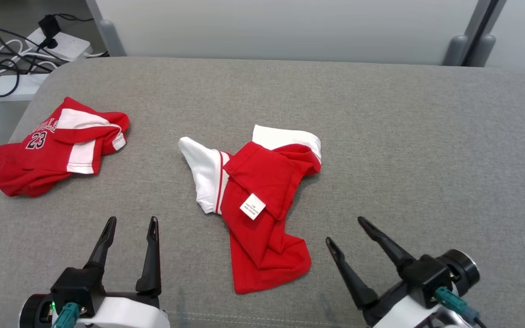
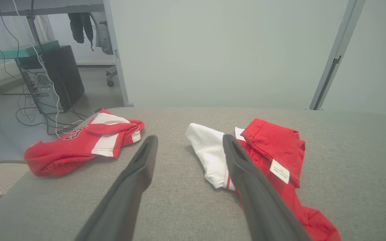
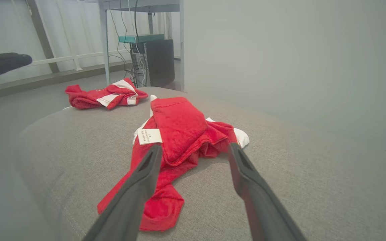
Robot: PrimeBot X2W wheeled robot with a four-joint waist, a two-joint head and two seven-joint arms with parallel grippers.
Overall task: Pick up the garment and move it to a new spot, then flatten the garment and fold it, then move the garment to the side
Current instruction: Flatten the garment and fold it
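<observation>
Red-and-white crumpled cloth garment [image 1: 262, 214] lies centrally on the grey fabric surface [image 1: 426, 159], flanked by left hand [image 1: 133, 221] and right hand [image 1: 344, 230]; both gape wide, holding nothing, apparently poised for pickup.

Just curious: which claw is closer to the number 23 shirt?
Left. The left gripper is near the number 23 shirt, on the robot's side; the right gripper is to the right of the middle garment, farther off.

Left gripper [image 2: 190, 138] spread wide; garment [image 2: 270, 144] lies crumpled.
</observation>
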